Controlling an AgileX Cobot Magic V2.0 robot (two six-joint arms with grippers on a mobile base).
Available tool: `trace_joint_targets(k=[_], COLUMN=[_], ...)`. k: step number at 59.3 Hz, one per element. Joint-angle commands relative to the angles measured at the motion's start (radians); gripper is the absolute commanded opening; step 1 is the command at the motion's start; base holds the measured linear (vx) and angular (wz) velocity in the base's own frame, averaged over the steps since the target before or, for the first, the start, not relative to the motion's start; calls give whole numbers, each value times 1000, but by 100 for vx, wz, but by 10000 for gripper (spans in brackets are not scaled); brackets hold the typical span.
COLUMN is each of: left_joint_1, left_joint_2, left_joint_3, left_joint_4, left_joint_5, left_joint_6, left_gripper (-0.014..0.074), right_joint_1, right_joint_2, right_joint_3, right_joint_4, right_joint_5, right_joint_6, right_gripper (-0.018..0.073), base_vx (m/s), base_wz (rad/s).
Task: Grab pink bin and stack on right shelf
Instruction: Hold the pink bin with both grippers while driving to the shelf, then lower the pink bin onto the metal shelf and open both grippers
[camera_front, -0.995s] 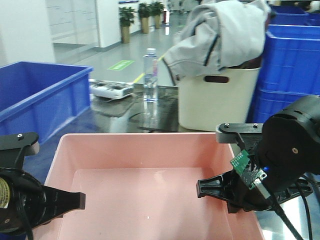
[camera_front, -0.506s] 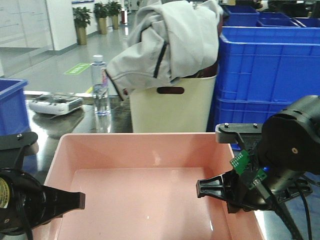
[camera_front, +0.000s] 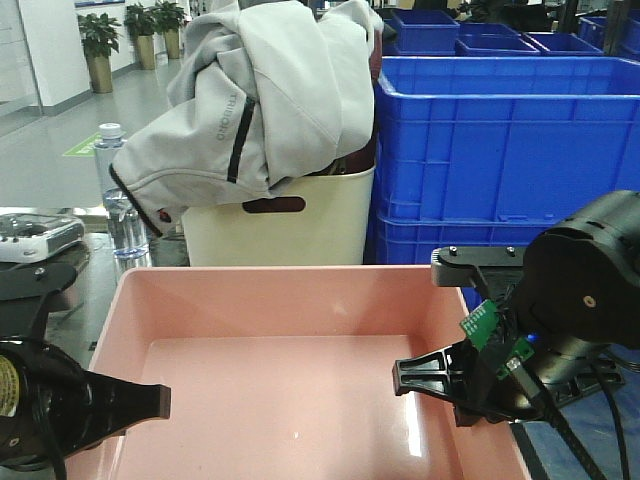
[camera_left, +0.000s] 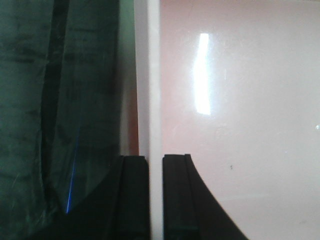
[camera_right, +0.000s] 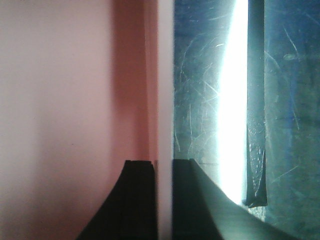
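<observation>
- Clearly, the left gripper (camera_left: 155, 167) is pinching the bin (camera_front: 300, 390) by its 9 o'clock rim, and the right gripper (camera_right: 163, 170) by its 3 o'clock rim.
- Grabbing is looking done; stacking on the shelf (camera_right: 207, 100) is remaining.

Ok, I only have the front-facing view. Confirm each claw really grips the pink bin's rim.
Observer: Left wrist view: the left claw has one finger on each side of the pink bin at its thin rim, pinching it.
Operator: Now the right one.
Observer: Right wrist view: the right claw straddles the rim likewise, one finger inside, one outside.
Operator: Tell me what lies beyond that rim.
Observer: A scratched dark glossy surface with a black tape line running along it.
</observation>
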Motion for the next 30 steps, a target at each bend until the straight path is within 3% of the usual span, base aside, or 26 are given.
trace_joint_targets(k=[1,30], left_joint_1=[-2,-2], left_joint_2=[-37,-37], left_joint_3=[-32,-32], left_joint_4=[23,23], left_joint_5=[-69,-69], left_joint_6=[-7,-7], left_gripper=[111,111], right_joint_1=[-6,-6], right_joint_2=[-31,-31], right_joint_3=[-24,-24], right_joint_4=[-75,-77], right_joint_5=[-22,-22], right_joint_6=[-3,-3], right_gripper=[-9,-9], base_vx=[10,4], base_wz=[-10,-6])
